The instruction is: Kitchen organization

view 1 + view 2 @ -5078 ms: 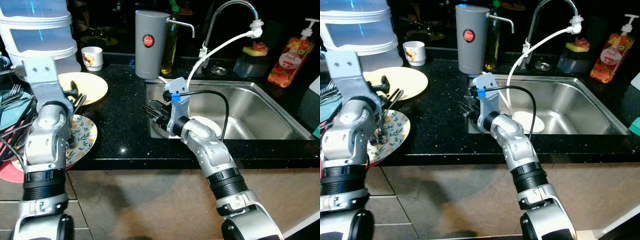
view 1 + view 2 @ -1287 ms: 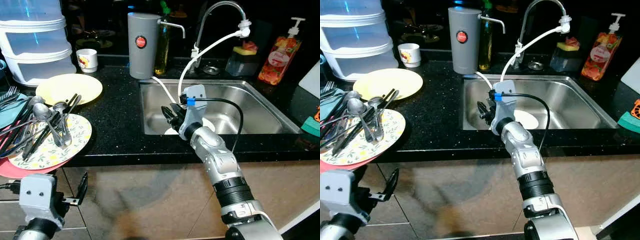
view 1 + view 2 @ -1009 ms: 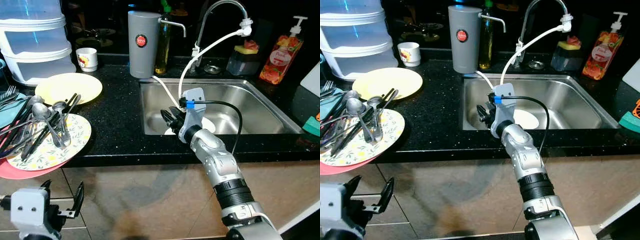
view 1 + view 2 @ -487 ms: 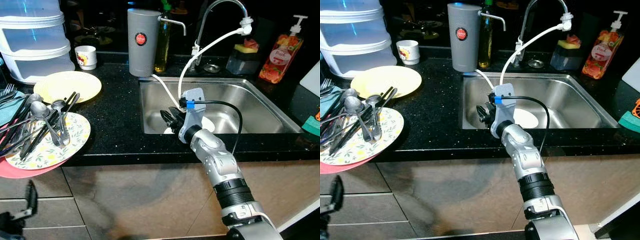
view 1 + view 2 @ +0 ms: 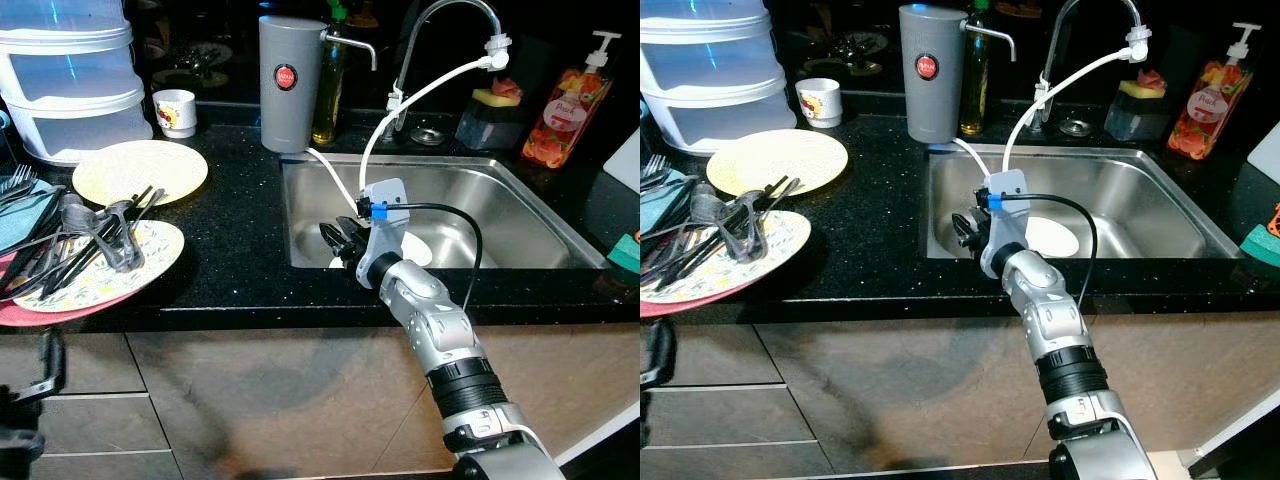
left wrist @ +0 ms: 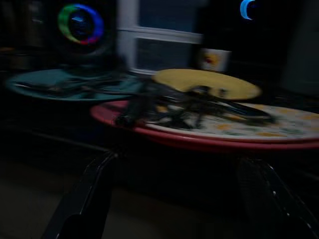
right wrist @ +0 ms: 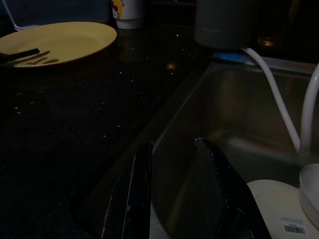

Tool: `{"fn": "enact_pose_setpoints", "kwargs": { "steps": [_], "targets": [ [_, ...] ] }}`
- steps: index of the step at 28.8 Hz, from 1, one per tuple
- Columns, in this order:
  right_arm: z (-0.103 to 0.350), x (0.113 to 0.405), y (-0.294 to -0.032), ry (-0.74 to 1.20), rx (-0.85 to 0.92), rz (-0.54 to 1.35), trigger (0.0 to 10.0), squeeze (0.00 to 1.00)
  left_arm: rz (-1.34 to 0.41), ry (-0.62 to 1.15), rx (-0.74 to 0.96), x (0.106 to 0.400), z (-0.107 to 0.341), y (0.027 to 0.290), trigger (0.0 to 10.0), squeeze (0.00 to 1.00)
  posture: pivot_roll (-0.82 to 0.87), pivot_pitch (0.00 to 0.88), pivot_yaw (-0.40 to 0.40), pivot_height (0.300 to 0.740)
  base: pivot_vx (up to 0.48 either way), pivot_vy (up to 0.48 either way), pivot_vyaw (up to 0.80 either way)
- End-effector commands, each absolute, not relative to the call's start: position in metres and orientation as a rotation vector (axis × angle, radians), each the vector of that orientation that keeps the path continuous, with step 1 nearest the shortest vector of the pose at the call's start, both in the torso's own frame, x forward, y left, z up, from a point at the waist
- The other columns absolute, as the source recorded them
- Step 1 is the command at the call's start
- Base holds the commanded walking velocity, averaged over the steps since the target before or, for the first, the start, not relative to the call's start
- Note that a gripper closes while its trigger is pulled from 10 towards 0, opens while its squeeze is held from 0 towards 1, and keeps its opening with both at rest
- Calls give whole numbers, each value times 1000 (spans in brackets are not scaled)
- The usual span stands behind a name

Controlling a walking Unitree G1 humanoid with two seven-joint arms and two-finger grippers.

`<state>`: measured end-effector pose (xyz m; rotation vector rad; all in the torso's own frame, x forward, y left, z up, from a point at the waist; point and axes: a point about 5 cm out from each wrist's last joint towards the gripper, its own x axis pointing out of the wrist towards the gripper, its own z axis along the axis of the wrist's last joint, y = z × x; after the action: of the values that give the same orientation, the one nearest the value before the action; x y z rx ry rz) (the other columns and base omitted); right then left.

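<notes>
Taking the sink (image 5: 520,215) as the landmark: nearest of all, well to its left and at about counter height, the left gripper (image 6: 174,199) hangs in front of the counter, its two fingers spread wide with nothing between them. From there its wrist view looks across at the rim of a red plate (image 6: 199,142) that juts over the counter edge.

On the counter left of the sink, a flowered plate (image 5: 120,270) lies stacked on the red one, heaped with loose spoons and forks (image 5: 85,245). That heap looks like the work waiting to be sorted. Piling the cutlery on a plate keeps it together, but the tangle would probably make any single piece awkward to pick out.

At the sink's near left corner, the right gripper (image 5: 340,240) reaches over the rim, fingers parted a little and empty. It points level, just to the left of a white dish (image 5: 1048,238) on the sink floor, probably poised to fetch it. A white hose (image 5: 425,90) from the tap (image 5: 440,25) droops into the basin just beside the gripper and could snag it.

Farther back to the left lie a yellow plate (image 5: 140,170), a small cup (image 5: 175,112) and stacked clear tubs (image 5: 70,75). Behind the sink stand a grey jug (image 5: 285,80), a sponge holder (image 5: 488,115) and a soap bottle (image 5: 565,110).
</notes>
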<state>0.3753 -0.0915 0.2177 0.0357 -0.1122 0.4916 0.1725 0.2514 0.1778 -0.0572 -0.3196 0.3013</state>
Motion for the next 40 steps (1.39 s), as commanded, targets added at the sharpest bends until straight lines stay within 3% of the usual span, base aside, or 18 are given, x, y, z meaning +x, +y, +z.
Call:
{"fn": "enact_pose_setpoints", "kwargs": {
  "steps": [1, 12, 23, 29, 35, 37, 40],
  "targets": [
    [218, 376, -91, -112, 38, 493, 10000, 0, 232, -316, -26, 175, 183, 243, 10000, 0, 81, 69, -54, 740, 0, 0, 0],
    [217, 376, -91, -107, 38, 494, 10000, 0, 4, -224, -64, 199, 183, 212, 10000, 0, 85, 66, -54, 740, 0, 0, 0],
    [215, 378, -93, -92, 34, 490, 10000, 0, -201, -104, -29, 267, 192, 184, 10000, 0, 79, 70, -54, 740, 0, 0, 0],
    [213, 378, -96, -84, 27, 483, 10000, 0, -304, 0, -6, 283, 185, 167, 10000, 0, 73, 72, -50, 740, 0, 0, 0],
    [211, 378, -99, -76, 21, 474, 10000, 0, -483, 47, -21, 295, 186, 133, 10000, 0, 72, 73, -50, 740, 0, 0, 0],
    [212, 379, -100, -77, 20, 472, 10000, 0, -631, 3, -45, 297, 198, 108, 10000, 0, 71, 73, -51, 740, 0, 0, 0],
    [212, 379, -100, -77, 19, 471, 10000, 0, -705, -27, -72, 297, 207, 96, 10000, 0, 71, 73, -51, 740, 0, 0, 0]
  ]
}}
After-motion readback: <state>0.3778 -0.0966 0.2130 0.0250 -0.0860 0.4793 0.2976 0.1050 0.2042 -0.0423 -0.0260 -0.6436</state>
